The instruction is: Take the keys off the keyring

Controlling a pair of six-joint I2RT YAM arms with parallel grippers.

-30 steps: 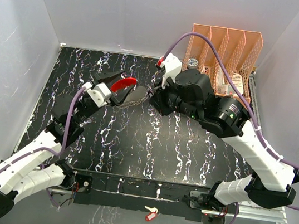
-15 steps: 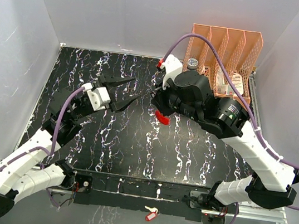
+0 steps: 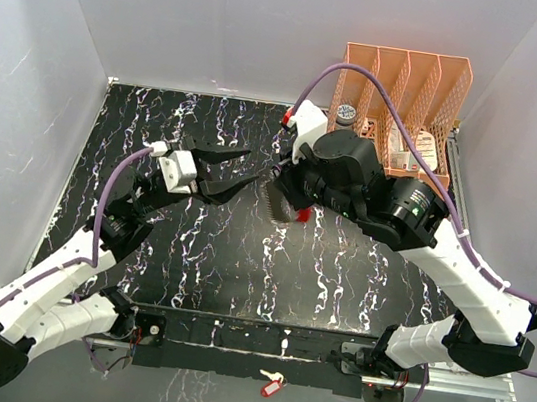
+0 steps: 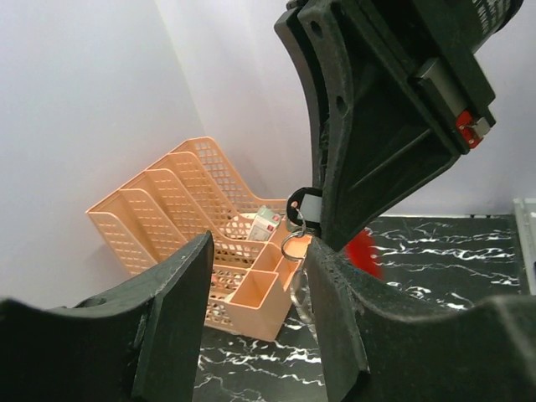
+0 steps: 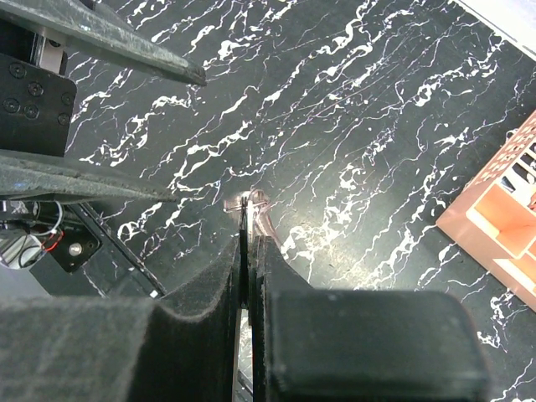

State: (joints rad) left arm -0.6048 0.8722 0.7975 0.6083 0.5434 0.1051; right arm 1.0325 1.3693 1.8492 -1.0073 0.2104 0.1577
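My right gripper (image 3: 274, 175) is shut on a thin flat piece at the top of the keys (image 3: 273, 202), which hang below it, blurred with motion, above the table. The keyring's red piece (image 3: 300, 214) dangles beside them. In the right wrist view the gripper (image 5: 251, 244) pinches the metal edge-on, and a bit of ring (image 5: 251, 201) pokes out past the pads. My left gripper (image 3: 245, 167) is open and empty just left of the bunch. In the left wrist view its open gripper (image 4: 258, 276) frames the wire loop (image 4: 295, 243), with the blurred red piece (image 4: 362, 253) outside, right of the right finger.
An orange mesh desk organiser (image 3: 404, 105) stands at the back right, also in the left wrist view (image 4: 193, 226). A lone pale key with a small red tag (image 3: 270, 383) lies on the near ledge. The black marbled table (image 3: 238, 267) has white walls around it.
My left gripper let go of the red piece and opened. The red piece swung right, under my right gripper, and the bunch now hangs there swinging.
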